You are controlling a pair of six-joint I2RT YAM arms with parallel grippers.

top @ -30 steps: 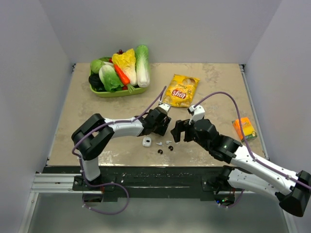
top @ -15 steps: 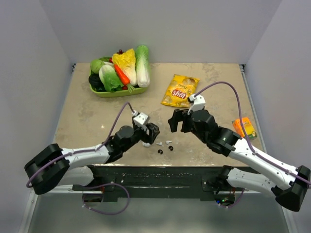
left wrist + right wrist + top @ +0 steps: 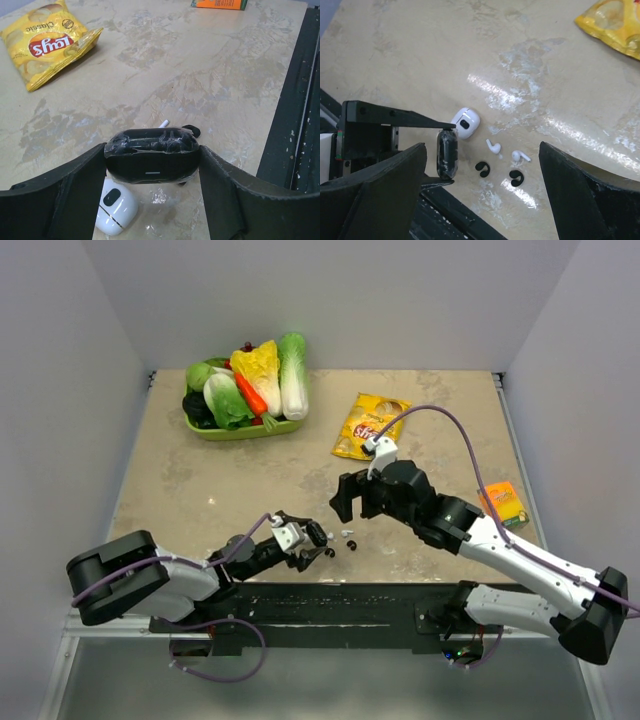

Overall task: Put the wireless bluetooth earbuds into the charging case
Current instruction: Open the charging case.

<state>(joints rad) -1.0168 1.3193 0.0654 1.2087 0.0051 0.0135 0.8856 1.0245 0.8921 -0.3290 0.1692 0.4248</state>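
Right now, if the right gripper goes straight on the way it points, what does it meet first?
Probably a dark earbud or a white earbud on the table. The open right gripper points down at them, both lying about midway between its fingers. Which comes first is unclear.

A: What lies between the spread fingers of the right gripper (image 3: 482,146)?
B: Two white earbuds (image 3: 493,146), stems visible. Below them are two dark earbuds (image 3: 482,168). At upper left is a white case (image 3: 466,122). All rest on the table (image 3: 420,60).
A: And at left?
B: The left gripper (image 3: 446,153), clamping a black case (image 3: 446,161). A yellow bag (image 3: 615,25) shows at top right.
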